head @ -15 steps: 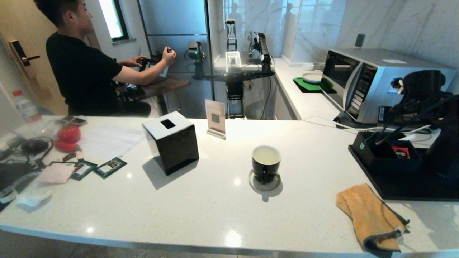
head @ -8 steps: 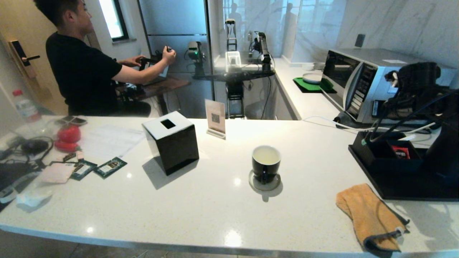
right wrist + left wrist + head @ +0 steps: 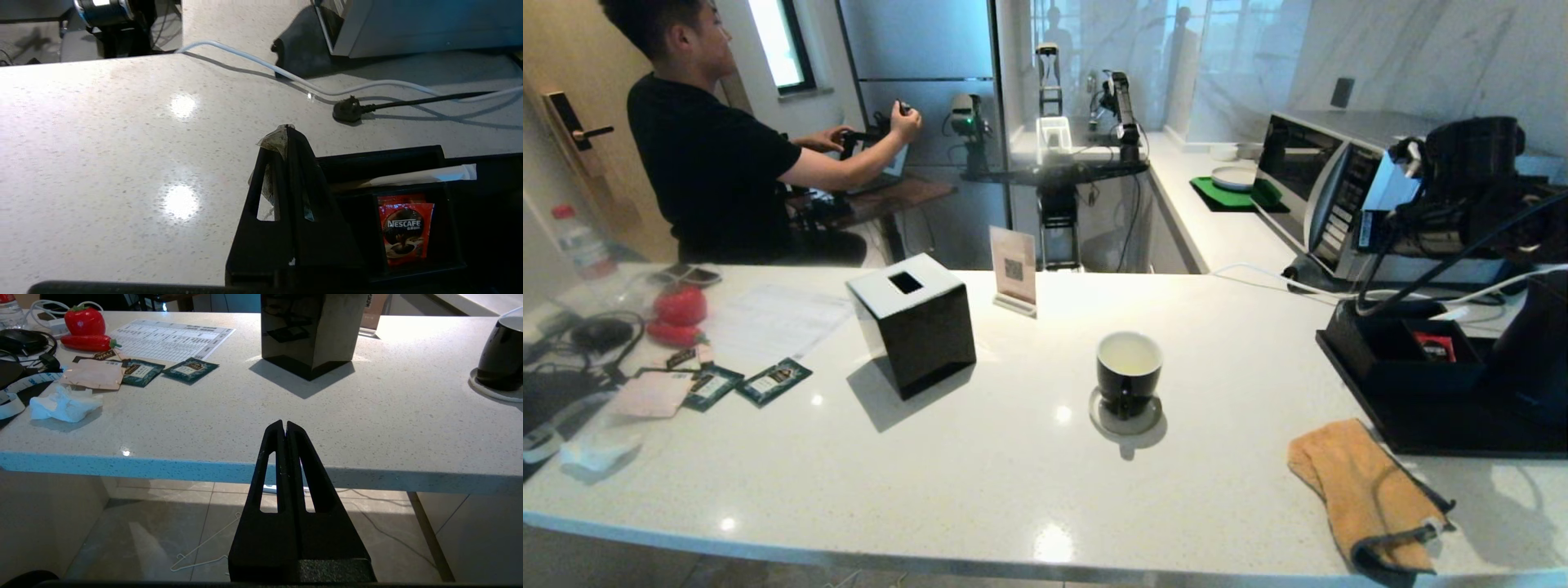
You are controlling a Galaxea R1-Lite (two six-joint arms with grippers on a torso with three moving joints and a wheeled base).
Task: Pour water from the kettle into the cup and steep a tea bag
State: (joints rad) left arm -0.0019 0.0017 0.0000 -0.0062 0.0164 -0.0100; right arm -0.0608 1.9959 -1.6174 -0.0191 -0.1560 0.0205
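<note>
The black cup [image 3: 1129, 371] stands on a round grey coaster [image 3: 1125, 420] mid-counter, its white inside showing; I cannot tell whether it holds water. My right arm [image 3: 1470, 163] hangs high at the right, above the black organiser. In the right wrist view my right gripper [image 3: 287, 130] is shut on the tea bag [image 3: 277, 142], whose grey-brown pouch pokes out at the tips. The kettle [image 3: 1535, 351] is a big black shape cut off by the right edge. My left gripper [image 3: 284, 424] is shut and empty, parked low before the counter's front edge.
A black tissue box [image 3: 915, 322] and a sign stand [image 3: 1013, 269] sit left of the cup. An orange cloth [image 3: 1364, 490] lies front right beside the black tray [image 3: 1421, 433]. A red packet [image 3: 405, 228] lies in the organiser. Behind are a microwave [image 3: 1339, 188] and cables [image 3: 327, 87]. A person [image 3: 711, 155] sits beyond the counter.
My right arm has risen and swung a little towards the left above the black tray, still gripping the tea bag. The cup and the left gripper have stayed put.
</note>
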